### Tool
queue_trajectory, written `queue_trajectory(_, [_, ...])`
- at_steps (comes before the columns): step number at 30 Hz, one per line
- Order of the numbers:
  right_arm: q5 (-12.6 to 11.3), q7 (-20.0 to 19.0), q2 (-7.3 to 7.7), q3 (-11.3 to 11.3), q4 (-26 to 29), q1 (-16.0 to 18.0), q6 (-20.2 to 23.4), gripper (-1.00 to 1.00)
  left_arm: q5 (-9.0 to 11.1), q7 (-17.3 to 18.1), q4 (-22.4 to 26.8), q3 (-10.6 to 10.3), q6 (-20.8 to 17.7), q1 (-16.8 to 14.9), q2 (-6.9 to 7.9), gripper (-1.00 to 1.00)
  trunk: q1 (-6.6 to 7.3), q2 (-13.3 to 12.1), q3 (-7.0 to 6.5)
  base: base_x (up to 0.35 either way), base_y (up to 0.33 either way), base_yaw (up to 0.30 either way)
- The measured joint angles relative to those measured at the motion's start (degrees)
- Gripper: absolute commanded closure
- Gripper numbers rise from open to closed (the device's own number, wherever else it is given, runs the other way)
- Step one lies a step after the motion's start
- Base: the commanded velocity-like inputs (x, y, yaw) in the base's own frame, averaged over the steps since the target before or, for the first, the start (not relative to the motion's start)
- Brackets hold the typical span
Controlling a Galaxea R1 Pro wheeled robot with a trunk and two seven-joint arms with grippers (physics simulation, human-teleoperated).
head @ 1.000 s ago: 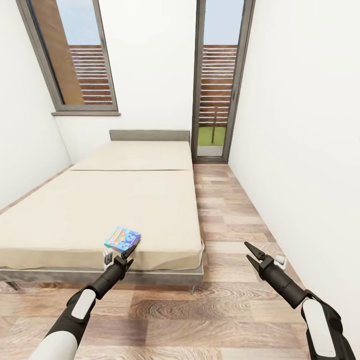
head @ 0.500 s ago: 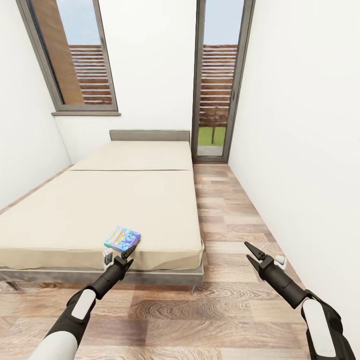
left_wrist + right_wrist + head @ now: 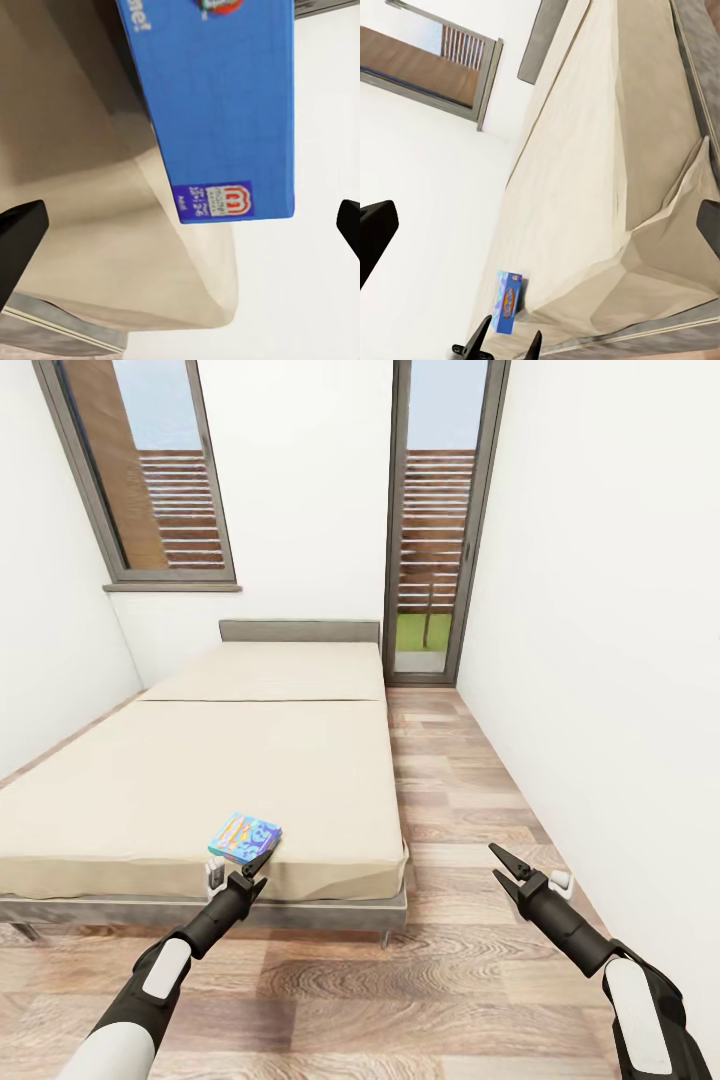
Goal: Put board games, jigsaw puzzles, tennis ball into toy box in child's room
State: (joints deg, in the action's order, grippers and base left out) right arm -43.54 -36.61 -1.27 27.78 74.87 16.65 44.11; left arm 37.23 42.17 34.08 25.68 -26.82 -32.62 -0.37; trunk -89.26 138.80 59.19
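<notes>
Nothing visible changes from the earlier pictures: both arms, the blue board game (image 3: 244, 837) and the camera view are exactly as before.

The room is seen from the head camera, set high at the near end and turned forward and down; the bed (image 3: 230, 760), the plank floor (image 3: 470, 840) and the far windows are taken in, with both arms reaching in from the near edge. The left wrist camera is held very close to the blue board game (image 3: 225, 112) at the bed's near edge, so that the box is seen large. From the right wrist camera, set well right of the bed and turned leftward, only part of the mattress is viewed at a distance. The bed and the game (image 3: 508, 311) are shared by all three views.
</notes>
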Motion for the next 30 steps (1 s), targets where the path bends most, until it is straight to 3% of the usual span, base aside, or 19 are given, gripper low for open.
queue_trajectory(30, [0.0,0.0,0.0,0.0,0.0,0.0,0.0,-1.0,-0.2,0.0,0.0,0.0,-0.2,-0.1,0.07,-1.0,0.0,0.0,0.0,-0.002,0.0,0.0])
